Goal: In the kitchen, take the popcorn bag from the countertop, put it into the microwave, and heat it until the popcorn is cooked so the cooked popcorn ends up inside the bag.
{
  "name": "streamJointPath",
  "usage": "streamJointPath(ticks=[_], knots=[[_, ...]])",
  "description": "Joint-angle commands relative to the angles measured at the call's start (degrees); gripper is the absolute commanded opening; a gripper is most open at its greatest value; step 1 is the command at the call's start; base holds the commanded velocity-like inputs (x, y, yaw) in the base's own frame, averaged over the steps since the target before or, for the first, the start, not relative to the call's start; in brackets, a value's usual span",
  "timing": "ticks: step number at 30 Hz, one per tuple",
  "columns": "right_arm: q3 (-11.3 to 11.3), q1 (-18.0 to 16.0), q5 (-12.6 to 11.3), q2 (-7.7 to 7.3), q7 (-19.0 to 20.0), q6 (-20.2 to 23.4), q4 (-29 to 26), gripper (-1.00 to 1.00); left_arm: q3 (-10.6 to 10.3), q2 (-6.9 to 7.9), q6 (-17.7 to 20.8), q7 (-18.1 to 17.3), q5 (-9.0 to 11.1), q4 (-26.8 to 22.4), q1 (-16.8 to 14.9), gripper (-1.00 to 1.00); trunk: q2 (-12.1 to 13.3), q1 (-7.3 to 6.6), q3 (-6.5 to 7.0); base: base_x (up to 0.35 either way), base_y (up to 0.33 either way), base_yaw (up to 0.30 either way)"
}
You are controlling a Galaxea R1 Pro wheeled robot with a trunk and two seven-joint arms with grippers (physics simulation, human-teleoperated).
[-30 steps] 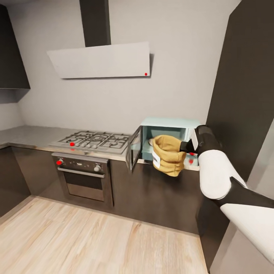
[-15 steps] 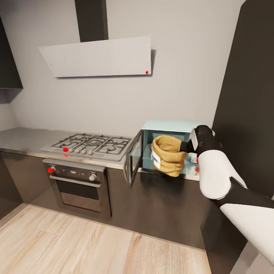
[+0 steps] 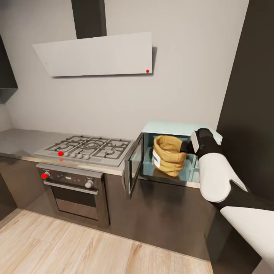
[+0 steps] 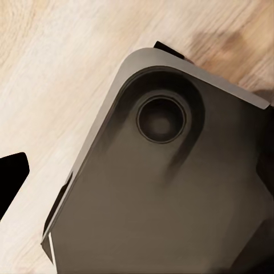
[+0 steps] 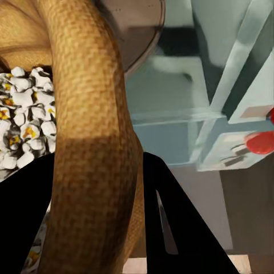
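The popcorn bag is a squat sack of coarse tan weave with a thick rolled-down rim and a white label on its side. It sits tilted in the open mouth of the microwave, a pale mint-blue box standing on the smooth grey steel desk. The microwave's dark glass door swings out toward the gas hob, which lies just beside the microwave.

The right end effector is closed on the popcorn bag's rolled rim, one black finger on each side of the fabric. Inside the sack, white and yellow popcorn shows (partly hidden behind the rim). A round glass turntable lies in the microwave's cavity, cut off by the picture's edge, and a blurred red disc sits on the microwave's front panel.

The left wrist view shows a smooth dark grey rounded housing over pale wood-grain floor; the left end effector's state cannot be told.
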Motion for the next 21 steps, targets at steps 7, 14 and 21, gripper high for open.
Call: streamJointPath(ticks=[7, 14, 21], knots=[[-0.23, 0.27, 3.06, -0.32, -0.72, 0.25, 1.29, -1.00, 0.30, 0.00, -0.12, 0.07, 0.04, -0.06, -0.01, 1.00, -0.01, 0.01, -0.08, 0.000, 0.000, 0.000], [-0.23, 0.26, 3.06, -0.42, -0.48, 0.33, 0.27, -1.00, 0.18, -0.08, 0.04, 0.05, 0.06, -0.09, -0.01, 1.00, -0.01, 0.01, -0.08, 0.087, 0.000, 0.000], [-0.23, 0.25, 2.97, -0.46, -0.39, 0.44, 0.25, -1.00, 0.03, 0.00, 0.17, 0.02, -0.04, -0.06, -0.01, 1.00, -0.01, 0.01, -0.08, 0.316, 0.000, 0.000]])
